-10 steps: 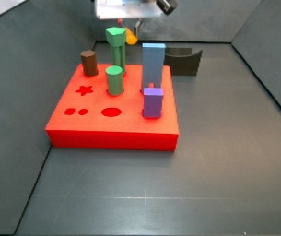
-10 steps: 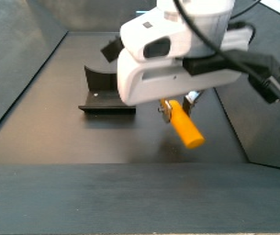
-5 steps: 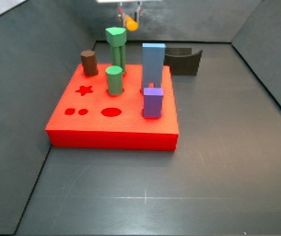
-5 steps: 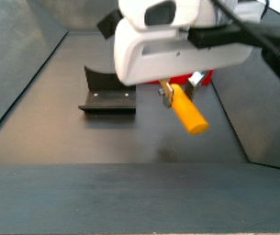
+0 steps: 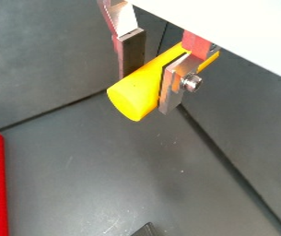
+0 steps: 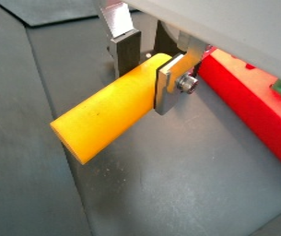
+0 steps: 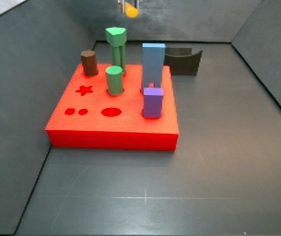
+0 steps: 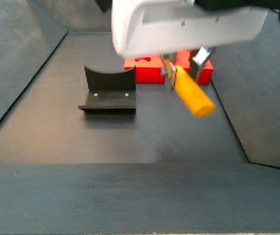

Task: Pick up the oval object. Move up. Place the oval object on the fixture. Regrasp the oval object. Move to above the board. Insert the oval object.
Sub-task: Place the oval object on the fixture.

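I see the end effector (image 5: 151,74) raised well above the dark floor, its two flat silver fingers (image 6: 169,81) clamped on the oval object (image 6: 106,112). In both wrist views the yellow-orange peg is gripped near one end, and most of its length sticks out sideways past the fingers, clear of the floor. In a side view the white body of the arm fills the top edge, and the oval object (image 8: 190,94) hangs below it on a slant, its free end lower than its gripped end.

In that same view the fixture (image 8: 106,90) sits on the floor beside the peg, apart from it and empty. The board (image 7: 111,112) lies toward the middle of the floor with coloured pegs standing in it, and in this side view the oval object (image 7: 130,10) shows only as a small yellow spot high above the board's far edge.
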You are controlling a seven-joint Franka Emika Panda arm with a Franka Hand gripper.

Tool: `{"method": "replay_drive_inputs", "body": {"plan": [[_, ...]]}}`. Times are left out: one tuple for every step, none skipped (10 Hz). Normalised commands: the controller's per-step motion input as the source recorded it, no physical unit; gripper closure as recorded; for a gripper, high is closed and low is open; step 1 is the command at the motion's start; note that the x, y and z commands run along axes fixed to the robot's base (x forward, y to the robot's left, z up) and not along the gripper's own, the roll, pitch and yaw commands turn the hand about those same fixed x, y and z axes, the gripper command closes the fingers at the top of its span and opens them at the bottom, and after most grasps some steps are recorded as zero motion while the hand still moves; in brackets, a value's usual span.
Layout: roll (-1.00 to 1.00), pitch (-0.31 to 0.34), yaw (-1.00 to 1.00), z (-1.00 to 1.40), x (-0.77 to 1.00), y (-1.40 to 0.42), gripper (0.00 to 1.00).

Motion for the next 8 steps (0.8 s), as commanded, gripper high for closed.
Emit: {"method": "replay_drive_inputs", "body": {"plan": [[0.09,0.082,0.01,0.77,-0.03,-0.01,1.00],[0.09,0.084,0.01,0.64,-0.03,0.00,1.00],[0.08,0.088,0.01,0.46,-0.02,0.00,1.00],[0.08,0.100,0.01,0.28,-0.01,0.00,1.00],[0.09,0.110,0.02,0.19,0.00,0.00,1.00],[0.51,-0.459,-0.93,0.12,0.71,-1.00,1.00],[0.49,-0.445,-0.87,0.10,0.71,-1.00,1.00],[0.42,-0.338,-0.64,0.08,0.68,-1.00,1.00]]}}
